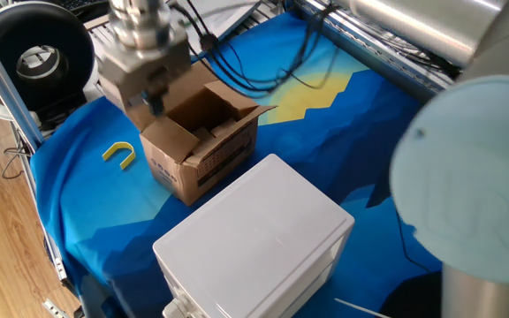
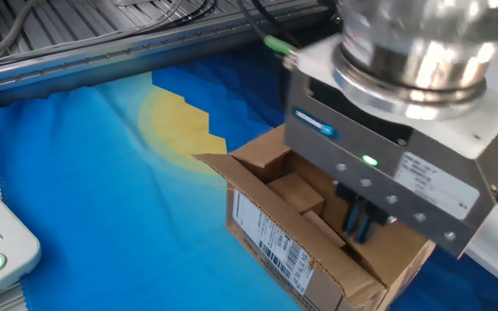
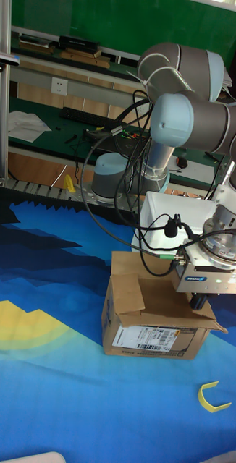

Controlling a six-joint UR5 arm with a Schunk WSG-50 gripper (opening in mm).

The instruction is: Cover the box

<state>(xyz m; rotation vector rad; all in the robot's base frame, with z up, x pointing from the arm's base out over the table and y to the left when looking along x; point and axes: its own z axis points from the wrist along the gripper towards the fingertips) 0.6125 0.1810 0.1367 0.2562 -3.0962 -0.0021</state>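
Observation:
The box [image 1: 203,141] is a small brown carton standing on the blue cloth with its flaps spread open. It also shows in the other fixed view [image 2: 294,238] and in the tall fixed view [image 3: 153,322]. My gripper [image 1: 155,103] hangs low over the box's edge on the side toward the yellow hook. Its dark fingertips [image 2: 359,223] sit close together just above the flap there and hold nothing. In the tall view the gripper [image 3: 199,300] stands over the right-hand flap.
A large white plastic box [image 1: 254,234] stands right beside the carton. On the cloth near the carton lies a yellow U-shaped hook [image 1: 120,155], also in the tall view [image 3: 213,398]. Cables trail from the wrist. A metal frame edges the table.

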